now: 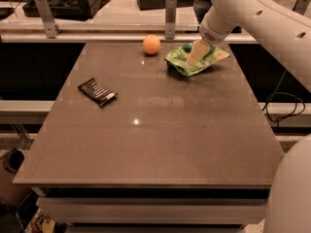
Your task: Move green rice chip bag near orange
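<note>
**Gripper over the green bag, orange close by at the far end of the table**

Nearest in the camera view, a pale rounded part of the robot's body [293,193] fills the lower right corner. The brown table [160,144] stretches away from it, its front and middle bare apart from a small bright glint of light. Further back on the left lies a black snack packet [97,91], flat and turned at an angle, well apart from everything else.

Toward the far edge, right of centre, the green rice chip bag [176,59] lies crumpled on the tabletop. The gripper [193,61] reaches over it from the upper right, at the bag's middle. Whether it is clamped on the bag or not, I cannot tell. The white arm [252,13] runs from the gripper up and out through the top right corner.

The orange [151,44] sits just left of the bag, near it but not touching, close to the table's far edge.

Beyond the table stands a pale counter [116,13] with two upright posts and dark trays on it. A black cable [286,106] loops down on the right side.
</note>
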You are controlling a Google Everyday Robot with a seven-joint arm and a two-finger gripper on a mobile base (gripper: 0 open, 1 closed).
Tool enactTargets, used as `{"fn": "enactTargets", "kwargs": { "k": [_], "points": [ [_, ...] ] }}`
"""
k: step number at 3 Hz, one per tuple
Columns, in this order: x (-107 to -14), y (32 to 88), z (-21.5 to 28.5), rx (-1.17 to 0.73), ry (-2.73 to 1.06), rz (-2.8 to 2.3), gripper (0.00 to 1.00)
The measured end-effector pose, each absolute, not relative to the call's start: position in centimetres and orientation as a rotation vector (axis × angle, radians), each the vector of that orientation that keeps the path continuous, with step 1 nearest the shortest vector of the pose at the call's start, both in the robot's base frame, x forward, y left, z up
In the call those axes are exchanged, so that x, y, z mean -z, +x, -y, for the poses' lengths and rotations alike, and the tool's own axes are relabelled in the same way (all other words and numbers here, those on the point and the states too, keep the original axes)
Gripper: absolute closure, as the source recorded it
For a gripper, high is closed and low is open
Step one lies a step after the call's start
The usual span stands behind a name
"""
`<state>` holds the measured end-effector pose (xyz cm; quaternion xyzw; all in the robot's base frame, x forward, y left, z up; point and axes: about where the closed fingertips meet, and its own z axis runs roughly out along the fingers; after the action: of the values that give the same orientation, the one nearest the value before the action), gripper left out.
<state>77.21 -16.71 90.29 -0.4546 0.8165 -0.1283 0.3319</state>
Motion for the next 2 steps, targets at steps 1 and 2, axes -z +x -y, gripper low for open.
{"fn": "enactTargets", "kwargs": {
  "k": [1, 2],
  "points": [
    [-90.3, 77.2, 16.7, 0.335, -1.188, -2.134, 0.0],
    [-90.9, 76.7, 18.1, 0.317, -1.151, -2.141, 0.0]
  ]
}}
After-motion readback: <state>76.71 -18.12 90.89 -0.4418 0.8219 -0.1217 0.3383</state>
